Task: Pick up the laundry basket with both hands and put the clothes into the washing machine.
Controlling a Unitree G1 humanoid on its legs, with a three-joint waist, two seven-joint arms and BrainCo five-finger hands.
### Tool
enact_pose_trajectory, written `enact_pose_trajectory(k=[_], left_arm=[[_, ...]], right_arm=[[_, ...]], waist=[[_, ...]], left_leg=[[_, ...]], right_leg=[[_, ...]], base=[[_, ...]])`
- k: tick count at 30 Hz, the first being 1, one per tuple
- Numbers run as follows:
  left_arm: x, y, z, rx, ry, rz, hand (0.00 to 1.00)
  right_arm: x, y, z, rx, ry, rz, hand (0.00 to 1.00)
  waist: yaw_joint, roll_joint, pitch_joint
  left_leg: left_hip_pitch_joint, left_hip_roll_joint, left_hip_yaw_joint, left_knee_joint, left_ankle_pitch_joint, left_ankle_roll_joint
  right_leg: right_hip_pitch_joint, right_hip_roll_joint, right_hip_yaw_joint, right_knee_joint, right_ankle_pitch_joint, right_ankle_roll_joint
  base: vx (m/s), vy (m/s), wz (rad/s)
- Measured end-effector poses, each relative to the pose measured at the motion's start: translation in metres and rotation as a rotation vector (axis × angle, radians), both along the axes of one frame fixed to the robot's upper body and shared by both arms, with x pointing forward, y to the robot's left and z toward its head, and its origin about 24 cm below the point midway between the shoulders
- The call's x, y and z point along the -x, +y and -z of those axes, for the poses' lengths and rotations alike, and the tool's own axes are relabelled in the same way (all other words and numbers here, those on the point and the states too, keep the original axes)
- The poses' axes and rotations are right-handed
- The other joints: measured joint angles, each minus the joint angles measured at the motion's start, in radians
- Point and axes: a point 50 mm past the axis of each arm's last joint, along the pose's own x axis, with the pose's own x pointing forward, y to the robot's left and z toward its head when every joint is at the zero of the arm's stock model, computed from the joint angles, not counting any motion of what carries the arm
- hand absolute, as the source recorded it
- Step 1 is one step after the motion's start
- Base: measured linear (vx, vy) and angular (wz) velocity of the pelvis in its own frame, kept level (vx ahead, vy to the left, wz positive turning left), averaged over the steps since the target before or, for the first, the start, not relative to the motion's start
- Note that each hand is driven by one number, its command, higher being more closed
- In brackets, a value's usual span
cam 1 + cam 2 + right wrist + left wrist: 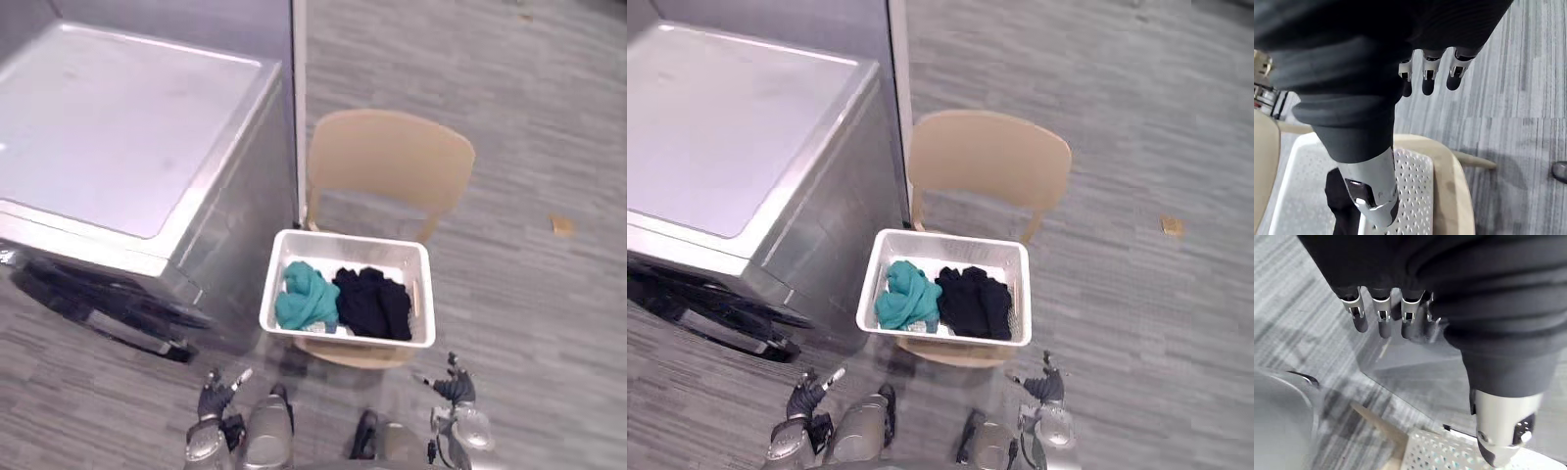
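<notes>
The left hand (pixel 214 399) sits at the bottom of the frame, left of centre, fingers loosely straight and slightly spread, touching nothing; the right hand (pixel 454 388) mirrors it at the lower right, fingers relaxed and apart, empty as well; both hang over the grey wood-grain floor (pixel 549 117). Above and between them lies the white perforated plastic laundry basket (pixel 351 238), resting on the seat of a tan wooden chair (pixel 388 157); its long axis runs left to right across the frame, so each short end faces one hand. The right hand looks the nearer to its end. Inside lie a crumpled teal garment (pixel 307 297) and a black garment (pixel 373 303). The silver-grey washing machine (pixel 118 137) fills the upper left, just beside the basket.
</notes>
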Motion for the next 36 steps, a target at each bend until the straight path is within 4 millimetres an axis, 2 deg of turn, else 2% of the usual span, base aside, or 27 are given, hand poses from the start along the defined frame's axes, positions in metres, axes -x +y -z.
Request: enact_pose_trajectory(k=[1,2,3,4,5,7,8,9,10,11,13,15,16,17,18,19,20,21,22,24,26,27,28,31,33,34,36], left_arm=[[-0.002,-0.001,0.000,-0.002,0.002,0.006,0.00],[-0.004,-0.002,0.000,0.001,-0.004,-0.002,0.00],[-0.007,-0.001,0.000,0.001,-0.007,-0.024,0.00],[-0.006,-0.001,0.003,0.004,0.014,-0.023,0.00],[-0.005,-0.002,0.005,0.004,0.026,-0.022,0.00],[-0.004,-0.005,0.010,0.000,0.065,-0.010,0.00],[-0.007,-0.005,0.010,-0.003,0.064,-0.005,0.00],[-0.014,0.000,0.008,-0.024,0.055,0.015,0.00],[-0.018,0.007,0.006,-0.060,0.059,0.046,0.00],[-0.023,0.014,0.004,-0.087,0.059,0.065,0.00],[-0.023,0.015,0.005,-0.103,0.069,0.094,0.00],[-0.011,0.019,0.010,-0.124,0.120,0.114,0.00],[-0.004,0.019,0.013,-0.125,0.141,0.117,0.00],[0.003,0.019,0.015,-0.122,0.158,0.117,0.00],[0.007,0.019,0.016,-0.121,0.167,0.119,0.00],[0.011,0.019,0.017,-0.121,0.178,0.118,0.00],[0.014,0.021,0.017,-0.128,0.185,0.125,0.00],[0.014,0.022,0.017,-0.133,0.187,0.130,0.00],[0.012,0.022,0.016,-0.136,0.179,0.136,0.00],[0.008,0.015,0.015,-0.122,0.160,0.141,0.00],[0.017,0.011,0.018,-0.111,0.177,0.131,0.00],[0.020,0.010,0.019,-0.105,0.184,0.128,0.00],[0.019,0.009,0.018,-0.105,0.173,0.128,0.00],[0.017,0.010,0.017,-0.108,0.158,0.124,0.00],[0.018,0.009,0.017,-0.107,0.161,0.126,0.00],[0.018,0.008,0.017,-0.106,0.161,0.129,0.00],[0.018,0.009,0.017,-0.108,0.157,0.133,0.00]], right_arm=[[0.002,-0.001,0.003,-0.003,0.016,0.011,0.00],[0.004,-0.002,0.004,-0.004,0.024,0.019,0.00],[0.005,-0.001,0.008,-0.012,0.043,0.027,0.00],[0.004,-0.001,0.011,-0.017,0.061,0.027,0.00],[0.005,-0.002,0.012,-0.017,0.070,0.032,0.00],[0.015,-0.013,0.017,0.006,0.118,0.063,0.00],[0.016,-0.017,0.018,0.015,0.134,0.064,0.00],[0.015,-0.013,0.023,-0.004,0.170,0.064,0.00],[0.010,-0.008,0.024,-0.021,0.174,0.058,0.00],[0.003,-0.006,0.023,-0.024,0.159,0.053,0.00],[-0.004,-0.008,0.020,-0.022,0.139,0.057,0.00],[-0.007,-0.008,0.020,-0.022,0.146,0.052,0.00],[-0.009,-0.007,0.020,-0.021,0.144,0.040,0.00],[-0.014,-0.003,0.018,-0.017,0.137,0.011,0.00],[-0.016,0.001,0.018,-0.018,0.135,-0.014,0.00],[-0.019,0.009,0.018,-0.028,0.134,-0.065,0.00],[-0.020,0.016,0.019,-0.036,0.135,-0.101,0.00],[-0.021,0.018,0.019,-0.036,0.133,-0.113,0.00],[-0.025,0.020,0.016,-0.030,0.118,-0.134,0.00],[-0.038,0.021,0.006,-0.005,0.056,-0.167,0.00],[-0.052,0.028,-0.006,0.011,-0.016,-0.240,0.00],[-0.056,0.037,-0.012,0.012,-0.053,-0.288,0.00],[-0.058,0.046,-0.015,0.000,-0.075,-0.331,0.00],[-0.070,0.067,-0.029,-0.028,-0.156,-0.409,0.00],[-0.079,0.072,-0.040,-0.026,-0.214,-0.434,0.00],[-0.086,0.073,-0.046,-0.021,-0.245,-0.440,0.00],[-0.101,0.075,-0.058,-0.009,-0.297,-0.455,0.00]], waist=[[-0.004,0.005,-0.011],[-0.002,0.005,-0.015],[0.005,-0.011,-0.024],[-0.002,-0.005,-0.028],[-0.005,-0.005,-0.028],[-0.012,0.018,-0.043],[-0.017,0.023,-0.049],[-0.032,0.000,-0.054],[-0.035,-0.021,-0.067],[-0.038,-0.027,-0.070],[-0.038,-0.020,-0.068],[-0.034,-0.020,-0.064],[-0.033,-0.016,-0.051],[-0.044,-0.009,-0.033],[-0.054,0.000,-0.026],[-0.060,-0.012,-0.019],[-0.061,-0.021,-0.017],[-0.060,-0.025,-0.015],[-0.062,-0.027,-0.011],[-0.082,-0.014,-0.005],[-0.062,0.016,-0.001],[-0.060,0.027,-0.001],[-0.058,0.033,-0.007],[-0.050,0.023,-0.007],[-0.036,0.024,-0.007],[-0.024,0.022,-0.008],[-0.022,0.023,-0.008]], left_leg=[[-0.021,-0.006,0.022,-0.027,0.024,0.002],[-0.025,0.009,0.064,-0.048,0.015,0.016],[-0.048,0.058,0.190,-0.024,0.010,0.015],[-0.054,0.123,0.320,0.033,-0.002,0.035],[-0.051,0.155,0.370,0.055,-0.007,0.045],[0.004,0.284,0.501,0.058,0.027,0.064],[0.000,0.261,0.509,0.056,0.032,0.058],[0.000,0.213,0.505,0.007,0.044,0.053],[0.000,0.163,0.487,-0.070,0.069,0.014],[0.001,0.121,0.469,-0.139,0.098,0.013],[0.017,0.085,0.453,-0.207,0.138,0.026],[0.043,0.060,0.444,-0.216,0.138,0.029],[0.066,0.041,0.434,-0.222,0.129,0.040],[0.090,0.036,0.421,-0.241,0.108,0.042],[0.094,0.035,0.413,-0.255,0.107,0.041],[0.108,0.020,0.389,-0.290,0.107,0.041],[0.115,0.001,0.363,-0.323,0.111,0.035],[0.115,-0.008,0.352,-0.334,0.112,0.035],[0.105,-0.031,0.311,-0.346,0.119,0.024],[0.085,-0.054,0.244,-0.351,0.134,0.009],[0.069,-0.058,0.184,-0.257,0.129,0.007],[0.069,-0.059,0.147,-0.266,0.126,0.034],[0.069,-0.064,0.121,-0.284,0.127,0.032],[0.064,-0.072,0.080,-0.324,0.135,0.021],[0.065,-0.083,0.062,-0.325,0.148,0.014],[0.071,-0.091,0.052,-0.323,0.157,0.019],[0.069,-0.100,0.030,-0.324,0.172,0.040]], right_leg=[[-0.005,-0.026,-0.040,0.006,0.001,-0.002],[-0.015,-0.038,-0.064,0.012,0.003,-0.005],[-0.031,-0.065,-0.109,0.011,0.016,-0.012],[-0.030,-0.088,-0.142,0.014,0.030,-0.012],[-0.025,-0.103,-0.157,0.017,0.036,-0.009],[0.000,-0.139,-0.200,0.041,0.052,0.014],[0.000,-0.146,-0.207,0.043,0.060,0.023],[-0.003,-0.160,-0.202,0.006,0.077,0.020],[0.009,-0.154,-0.200,-0.072,0.097,0.019],[0.020,-0.156,-0.210,-0.125,0.152,0.044],[0.021,-0.163,-0.205,-0.142,0.206,0.035],[0.015,-0.203,-0.177,-0.064,0.209,0.030],[-0.003,-0.230,-0.136,0.024,0.206,0.004],[-0.058,-0.232,-0.025,0.139,0.171,-0.091],[-0.084,-0.211,0.046,0.168,0.138,-0.085],[-0.119,-0.142,0.154,0.188,0.087,-0.052],[-0.138,-0.068,0.195,0.165,0.053,-0.044],[-0.140,-0.035,0.208,0.141,0.029,-0.047],[-0.140,0.025,0.259,0.082,-0.021,-0.049],[-0.141,0.041,0.280,0.058,-0.044,-0.065],[-0.143,0.042,0.263,0.059,-0.043,-0.064],[-0.138,0.054,0.242,0.062,-0.044,-0.058],[-0.130,0.052,0.224,0.044,-0.045,-0.056],[-0.104,0.053,0.178,-0.006,-0.042,-0.051],[-0.091,0.052,0.177,-0.009,-0.040,-0.049],[-0.082,0.052,0.174,-0.008,-0.032,-0.041],[-0.072,0.050,0.167,-0.011,-0.028,-0.034]], base=[[-0.05,0.013,0.97],[-0.05,0.031,0.87],[-0.01,0.070,0.73],[0.02,0.086,0.71],[0.04,0.159,0.76],[0.03,0.238,0.81],[0.04,0.282,0.88],[0.01,0.257,0.84],[0.01,0.296,0.90],[-0.01,0.214,0.61],[-0.04,0.186,0.37],[-0.07,0.166,0.19],[-0.10,0.147,0.24],[-0.12,0.103,0.30],[-0.15,0.026,0.47],[-0.14,-0.059,0.64],[-0.12,-0.081,0.69],[-0.11,-0.125,0.82],[-0.08,-0.116,0.87],[-0.03,-0.036,0.85],[0.05,0.021,0.25],[0.12,-0.007,0.49],[0.15,-0.008,0.62],[0.11,-0.018,0.60],[0.15,-0.028,0.44],[0.18,-0.041,0.38],[0.20,-0.062,0.40]])
